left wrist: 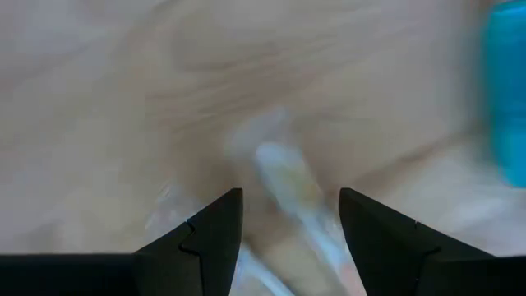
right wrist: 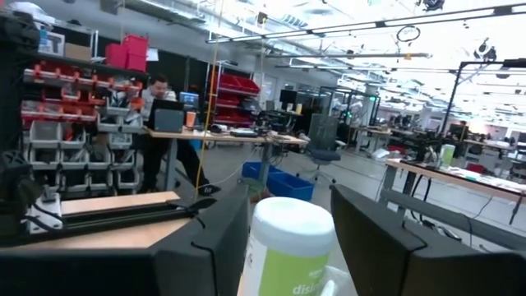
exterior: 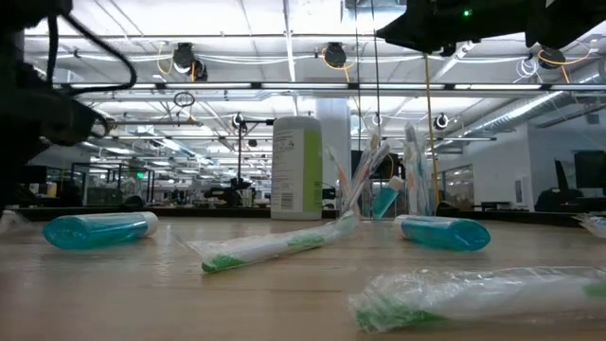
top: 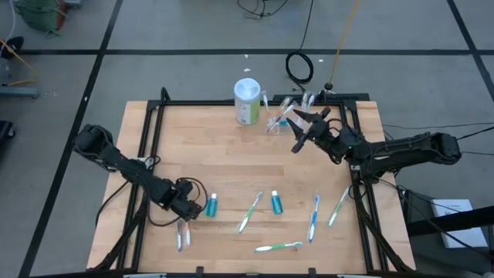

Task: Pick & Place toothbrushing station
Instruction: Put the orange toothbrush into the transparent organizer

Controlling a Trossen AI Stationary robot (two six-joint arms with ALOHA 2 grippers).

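The toothbrushing station is a small clear holder with toothbrushes and a teal tube standing in it. It stands at the table's far edge, right of a white and green canister, and also shows in the low view. My right gripper is open just right of the holder, above the table. In the right wrist view its fingers frame the canister. My left gripper is open at the near left, pointing down. Its fingers stand on either side of a wrapped toothbrush.
Two teal tubes and several wrapped toothbrushes lie across the table's near half. Another wrapped toothbrush lies under the left gripper. A black frame runs round the table's edges.
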